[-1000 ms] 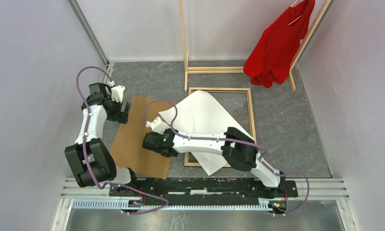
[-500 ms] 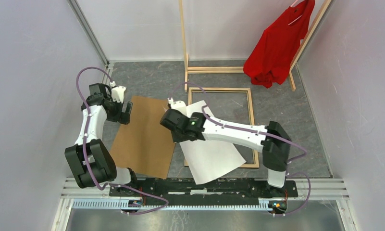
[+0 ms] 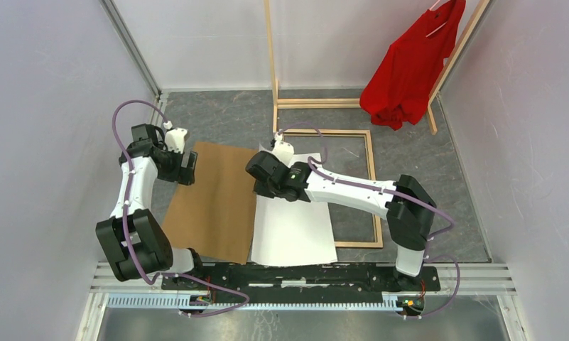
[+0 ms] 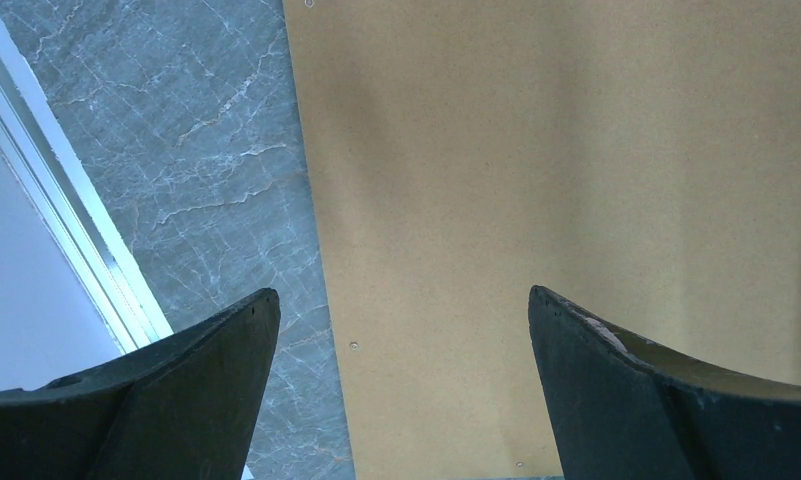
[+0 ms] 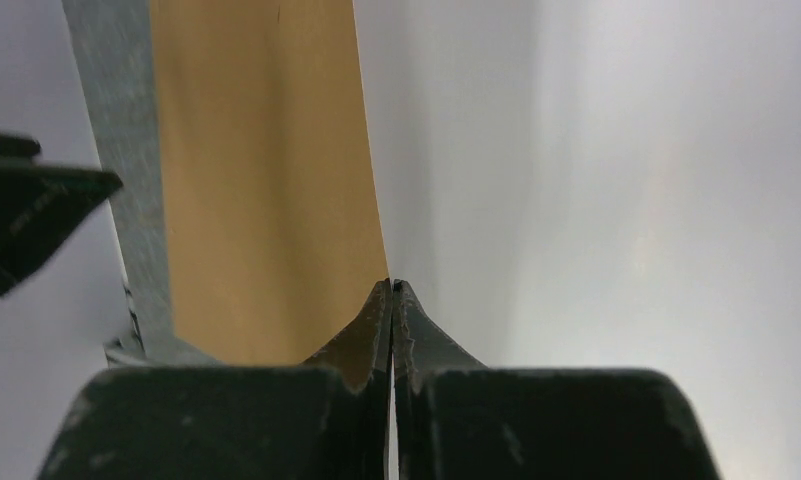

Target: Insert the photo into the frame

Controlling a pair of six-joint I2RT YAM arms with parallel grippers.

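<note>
The photo (image 3: 295, 229) shows its plain white back and hangs from my right gripper (image 3: 261, 190), which is shut on its far left edge. It slopes down to the table's near edge, over the left side of the frame (image 3: 371, 186), which lies flat with its light wood side up. In the right wrist view the jaws (image 5: 391, 285) pinch the thin white sheet (image 5: 596, 200). My left gripper (image 3: 187, 168) is open and empty above the far left corner of the brown backing board (image 3: 214, 206); its open jaws (image 4: 404, 300) show over the board (image 4: 576, 150).
A wooden clothes rack (image 3: 273, 71) with a red shirt (image 3: 409, 67) stands at the back, just behind the frame. Grey walls close in left and right. The brown board (image 5: 266, 200) lies right beside the photo's left edge.
My right arm has swung out and away from me with the photo, and the sheet has turned from a slanted, curled pose to hang straight beside the board. The left arm has barely moved.
</note>
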